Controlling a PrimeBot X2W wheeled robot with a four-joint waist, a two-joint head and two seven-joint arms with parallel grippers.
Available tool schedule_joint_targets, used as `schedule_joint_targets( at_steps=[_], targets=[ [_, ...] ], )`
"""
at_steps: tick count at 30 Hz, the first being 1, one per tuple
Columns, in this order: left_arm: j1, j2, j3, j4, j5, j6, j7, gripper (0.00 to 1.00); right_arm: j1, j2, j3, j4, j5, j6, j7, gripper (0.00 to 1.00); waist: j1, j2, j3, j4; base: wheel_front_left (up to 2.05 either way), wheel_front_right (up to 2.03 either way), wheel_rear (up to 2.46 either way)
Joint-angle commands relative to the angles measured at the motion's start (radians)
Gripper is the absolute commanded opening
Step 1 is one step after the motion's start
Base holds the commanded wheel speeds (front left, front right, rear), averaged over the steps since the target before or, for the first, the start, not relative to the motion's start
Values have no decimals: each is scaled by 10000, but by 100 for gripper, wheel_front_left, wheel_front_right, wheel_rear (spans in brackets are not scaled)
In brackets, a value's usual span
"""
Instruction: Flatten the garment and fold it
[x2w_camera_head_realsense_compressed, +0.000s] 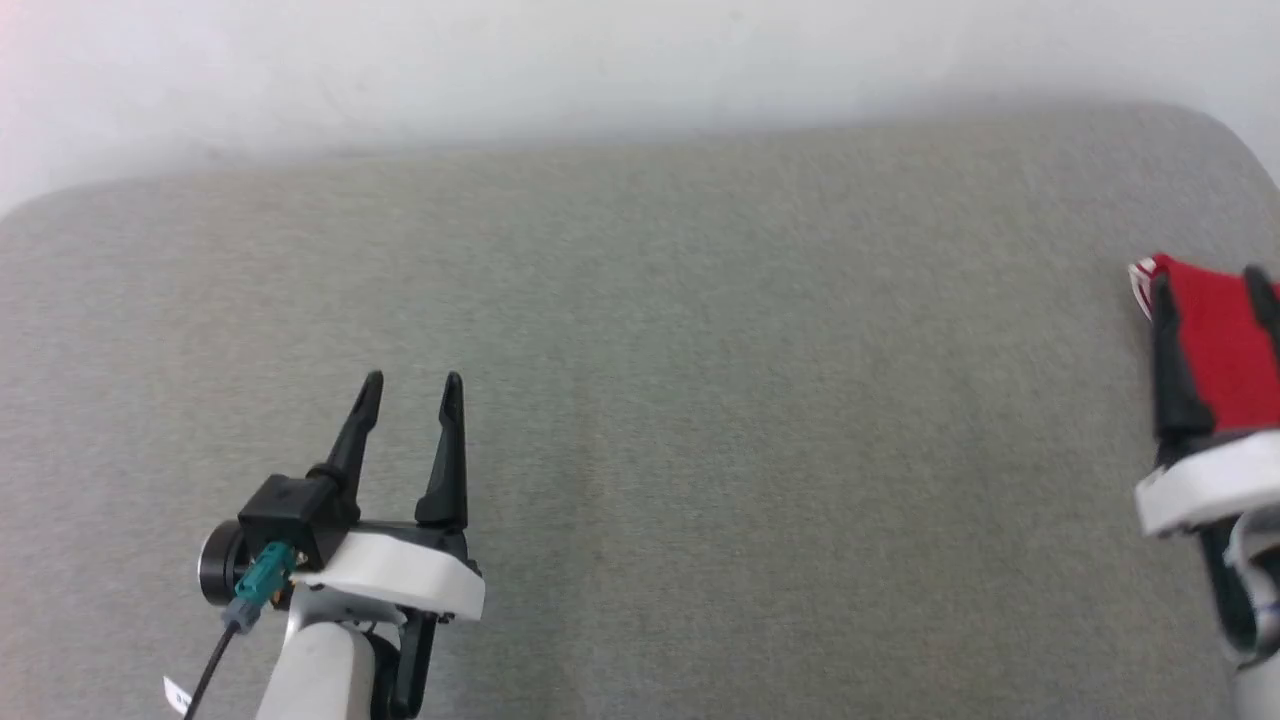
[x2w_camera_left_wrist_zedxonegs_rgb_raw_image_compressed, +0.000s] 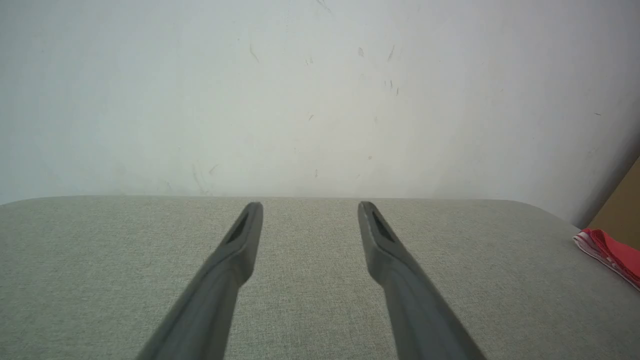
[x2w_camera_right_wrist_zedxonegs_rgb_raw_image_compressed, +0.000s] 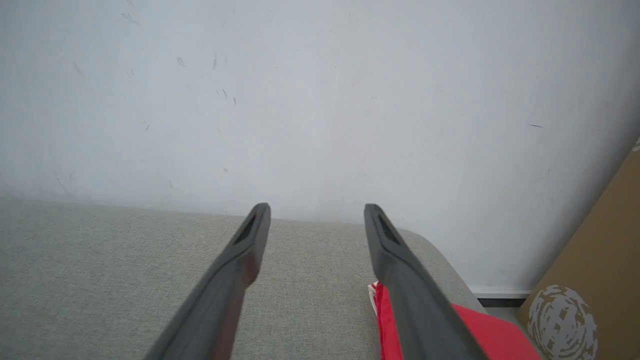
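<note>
The garment (x2w_camera_head_realsense_compressed: 1220, 350) lies as a small red bundle with a strip of red-white trim at the far right end of the grey padded surface (x2w_camera_head_realsense_compressed: 700, 400). My right gripper (x2w_camera_head_realsense_compressed: 1210, 278) hangs open well above it, and red cloth shows between its fingers from above. In the right wrist view the garment (x2w_camera_right_wrist_zedxonegs_rgb_raw_image_compressed: 480, 330) lies under and to the right of the right gripper (x2w_camera_right_wrist_zedxonegs_rgb_raw_image_compressed: 317, 207), with nothing pinched between its fingers. My left gripper (x2w_camera_head_realsense_compressed: 413, 380) stands open and empty at the lower left, far from the cloth. The left wrist view shows the left gripper (x2w_camera_left_wrist_zedxonegs_rgb_raw_image_compressed: 311, 206) open, with the garment (x2w_camera_left_wrist_zedxonegs_rgb_raw_image_compressed: 612, 255) at the right edge.
A white wall (x2w_camera_right_wrist_zedxonegs_rgb_raw_image_compressed: 300, 100) rises right behind the padded surface. A brown cardboard box (x2w_camera_right_wrist_zedxonegs_rgb_raw_image_compressed: 590, 280) stands beyond the surface's rounded right corner, also seen as the box (x2w_camera_left_wrist_zedxonegs_rgb_raw_image_compressed: 622, 210) in the left wrist view. Bare grey fabric stretches between the two grippers.
</note>
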Motion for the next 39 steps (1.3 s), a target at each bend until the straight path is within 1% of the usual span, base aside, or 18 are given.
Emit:
schedule_joint_targets(
  at_steps=[1, 8, 13, 21, 24, 38, 39],
  targets=[
    [153, -48, -40, 61, -83, -27, -46, 100, 377, 226, 28, -362, 72, -21, 28, 100, 2, 0, -742, 746, 0, 0, 0],
    [434, -86, -108, 182, -183, 15, -46, 100, 1854, 1365, 109, -1575, 19, -21, -49, 100, 2, 0, -1011, 976, 0, 0, 0],
    [575, -101, -159, 317, -258, 35, -47, 100, 2473, 1745, 207, -1737, -95, -21, -261, 100, 2, 0, -1162, 1100, 0, 0, 0],
    [773, -111, -136, 392, -366, 161, -47, 100, 2895, 1913, 345, -1512, -187, -21, -389, 100, 2, 0, -1213, 1165, 0, 0, 0],
    [819, -113, -142, 403, -399, 203, -47, 100, 2987, 1919, 426, -1457, -23, -21, -396, 100, 2, 0, -1204, 1167, 0, 0, 0],
    [813, -115, -248, 512, -566, 329, -47, 100, 3010, 1923, 534, -1364, 164, -21, -400, 100, 2, 0, -1175, 1166, 0, 0, 0],
    [755, -79, -233, 465, -543, 275, 9, 0, 2950, 1883, 538, -1396, 115, 0, -354, 0, 2, 0, -1173, 1165, 0, 0, 0]
  ],
)
